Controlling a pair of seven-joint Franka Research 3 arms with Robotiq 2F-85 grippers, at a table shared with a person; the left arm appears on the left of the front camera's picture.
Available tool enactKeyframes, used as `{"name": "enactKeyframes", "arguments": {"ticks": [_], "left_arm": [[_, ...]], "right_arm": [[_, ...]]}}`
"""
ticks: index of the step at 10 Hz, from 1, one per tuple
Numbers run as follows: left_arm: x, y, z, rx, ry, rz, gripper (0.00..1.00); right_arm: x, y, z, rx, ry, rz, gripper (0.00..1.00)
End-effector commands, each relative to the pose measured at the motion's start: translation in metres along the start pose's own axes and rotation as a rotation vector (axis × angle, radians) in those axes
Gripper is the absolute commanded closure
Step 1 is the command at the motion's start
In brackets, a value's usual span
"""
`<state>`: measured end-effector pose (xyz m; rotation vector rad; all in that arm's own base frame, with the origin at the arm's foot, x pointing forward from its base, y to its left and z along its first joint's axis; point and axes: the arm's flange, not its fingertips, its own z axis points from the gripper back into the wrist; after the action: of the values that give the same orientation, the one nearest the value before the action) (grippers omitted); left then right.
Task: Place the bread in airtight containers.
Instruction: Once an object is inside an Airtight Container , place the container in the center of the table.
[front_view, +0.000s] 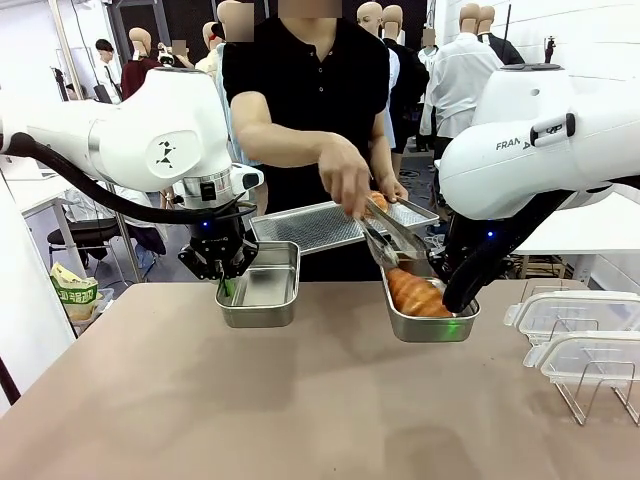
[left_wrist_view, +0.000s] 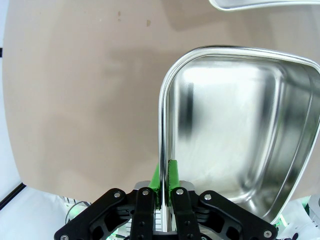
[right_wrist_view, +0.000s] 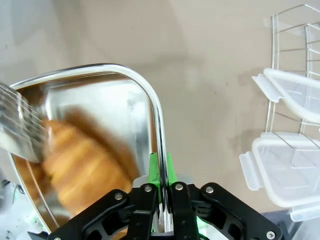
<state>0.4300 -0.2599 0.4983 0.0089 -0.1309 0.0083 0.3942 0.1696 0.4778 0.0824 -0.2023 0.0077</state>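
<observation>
Two steel airtight containers sit at the far side of the table. The left tin (front_view: 262, 290) (left_wrist_view: 240, 130) is empty, and my left gripper (front_view: 226, 276) (left_wrist_view: 166, 172) is shut on its left rim. The right tin (front_view: 428, 325) (right_wrist_view: 125, 100) holds one golden bread roll (front_view: 418, 295) (right_wrist_view: 80, 160). My right gripper (front_view: 455, 300) (right_wrist_view: 161, 167) is shut on this tin's right rim. The person's hand (front_view: 345, 175) holds metal tongs (front_view: 395, 238) (right_wrist_view: 20, 130) over that roll. A second bread roll (front_view: 378, 200) shows partly behind the hand on the tray.
A flat steel tray (front_view: 310, 228) is held behind the tins in front of the person. At the right, two clear lids (front_view: 575, 312) (right_wrist_view: 295, 92) stand in a wire rack (front_view: 590, 400). The near half of the brown table (front_view: 250, 410) is bare.
</observation>
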Motion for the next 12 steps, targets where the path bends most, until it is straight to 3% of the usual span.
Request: {"name": "enactKeyframes", "arguments": {"ticks": [1,12], "left_arm": [[0.0014,0.0008,0.0038,0.000,-0.009,0.000,1.00],[0.0014,0.0008,0.0038,0.000,-0.009,0.000,1.00]], "right_arm": [[0.0010,-0.0002,0.0018,0.010,-0.011,-0.001,1.00],[0.0010,-0.0002,0.0018,0.010,-0.011,-0.001,1.00]]}}
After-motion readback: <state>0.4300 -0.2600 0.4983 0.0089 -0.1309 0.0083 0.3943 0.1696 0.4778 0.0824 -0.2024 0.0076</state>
